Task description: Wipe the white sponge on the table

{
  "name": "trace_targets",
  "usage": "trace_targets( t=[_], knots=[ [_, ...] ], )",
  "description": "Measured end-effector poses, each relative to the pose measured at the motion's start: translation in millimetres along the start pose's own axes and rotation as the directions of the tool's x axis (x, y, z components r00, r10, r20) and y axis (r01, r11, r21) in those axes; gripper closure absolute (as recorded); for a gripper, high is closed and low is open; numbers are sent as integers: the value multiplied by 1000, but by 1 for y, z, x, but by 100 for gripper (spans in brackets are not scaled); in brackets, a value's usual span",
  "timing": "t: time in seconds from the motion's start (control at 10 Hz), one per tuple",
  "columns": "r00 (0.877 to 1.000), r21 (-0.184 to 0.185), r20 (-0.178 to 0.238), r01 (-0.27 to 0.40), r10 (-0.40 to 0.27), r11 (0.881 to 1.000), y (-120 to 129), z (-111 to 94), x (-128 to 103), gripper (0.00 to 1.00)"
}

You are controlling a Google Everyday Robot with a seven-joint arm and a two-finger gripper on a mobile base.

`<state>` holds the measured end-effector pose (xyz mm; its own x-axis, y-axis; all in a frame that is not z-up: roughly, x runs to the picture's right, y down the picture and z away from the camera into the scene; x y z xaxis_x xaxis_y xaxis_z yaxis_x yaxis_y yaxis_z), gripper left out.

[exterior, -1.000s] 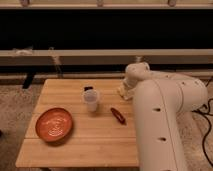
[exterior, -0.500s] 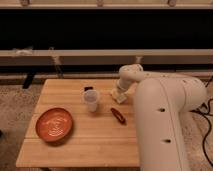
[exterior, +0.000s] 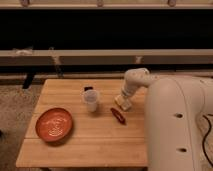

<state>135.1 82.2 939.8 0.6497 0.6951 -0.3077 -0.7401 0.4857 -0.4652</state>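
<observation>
One hand [exterior: 124, 101] has moved down and left to the middle right of the frame. It now presses the white sponge [exterior: 123, 104] onto the surface [exterior: 85, 142], gripping it.

Desk [exterior: 100, 145]: light wood, plank stripes. Sponge [exterior: 124, 104]: cream. Gripper [exterior: 123, 98] over sponge, w/ arm [exterior: 175, 125]: off-white. Plate [exterior: 54, 124]: orange-red, pale swirl marks. Cup [exterior: 91, 99]: translucent. Small red item [exterior: 118, 115].
</observation>
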Motion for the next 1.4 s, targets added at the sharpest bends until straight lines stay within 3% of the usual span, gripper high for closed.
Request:
trace_targets(
  t=[0.4,0.6,0.8,1.4],
  knots=[
    [991,37,-39,-126,128,991,-40,-12,46,60],
    [993,40,-49,-108,110,993,-45,-16,49,37],
    [996,25,-66,-53,55,998,-38,-17,37,21],
    [992,1,-119,38,-37,999,-34,-35,28,20]
  ],
)
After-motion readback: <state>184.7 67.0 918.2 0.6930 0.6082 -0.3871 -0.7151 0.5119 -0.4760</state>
